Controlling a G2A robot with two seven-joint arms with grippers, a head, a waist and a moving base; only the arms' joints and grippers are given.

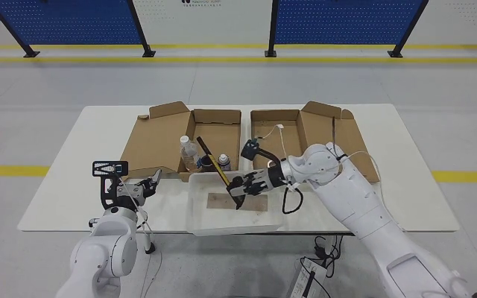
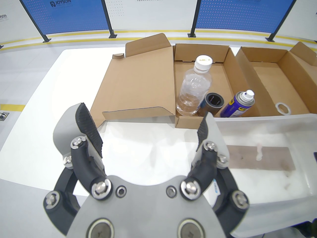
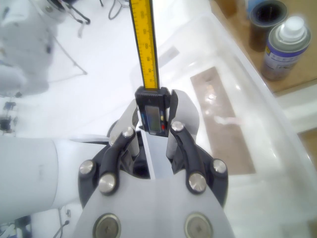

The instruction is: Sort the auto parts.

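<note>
Left gripper (image 2: 146, 125): spread wide, empty, left of the white tray (image 2: 262, 125). Left carton (image 2: 200, 53), behind the tray: water bottle (image 2: 194, 85), black cylinder (image 2: 214, 101) and spray can (image 2: 239, 105) already in. Right gripper (image 3: 153, 106): clamped on the digital caliper (image 3: 146, 38), held above the tray, not yet boxed. Right carton (image 2: 262, 55), behind the tray: one white ring (image 2: 284, 107). Judged nearly finished.

White table (image 1: 67, 186) — an open cardboard box (image 1: 153, 145) sits on it, a second cardboard box (image 1: 279, 119) right beside — and a clear plastic tray (image 1: 261, 220) just in front of both, at the near edge.
</note>
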